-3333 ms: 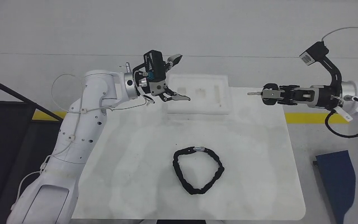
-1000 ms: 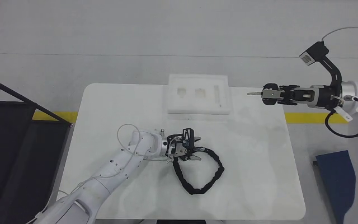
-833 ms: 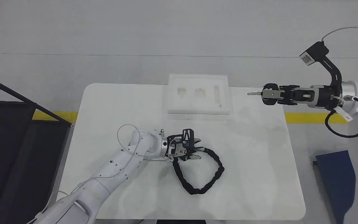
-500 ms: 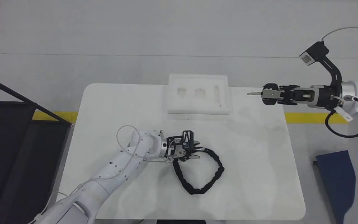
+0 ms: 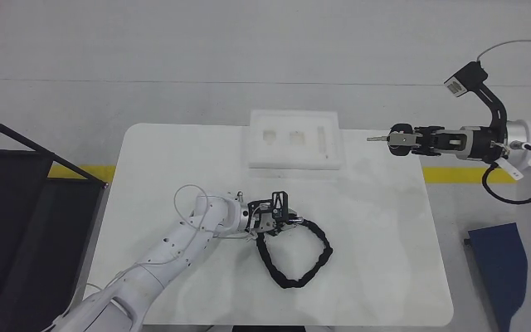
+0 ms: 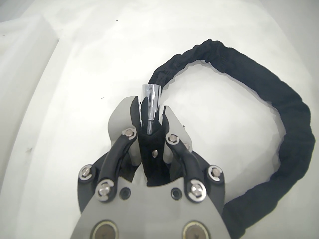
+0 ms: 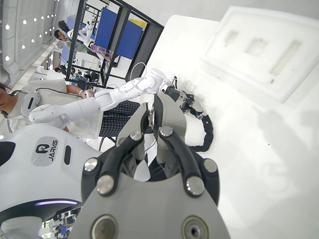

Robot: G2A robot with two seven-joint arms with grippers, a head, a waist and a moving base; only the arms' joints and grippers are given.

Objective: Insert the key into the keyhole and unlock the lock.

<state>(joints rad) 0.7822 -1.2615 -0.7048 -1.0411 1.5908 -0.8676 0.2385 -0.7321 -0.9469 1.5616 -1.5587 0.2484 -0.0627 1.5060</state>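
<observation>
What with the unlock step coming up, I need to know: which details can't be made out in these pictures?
1. Keyhole: left wrist view, fingers of the left gripper cover part of the lock; top view, too small.
2. Teeth of the key: top view, too small; right wrist view, fingers of the right gripper hide them.
3. Chain: left wrist view, one stretch runs behind the gripper and off the edge.

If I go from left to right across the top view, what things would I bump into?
Black rack → left gripper clamping the lock → key → right gripper holding it → blue panel.
</observation>
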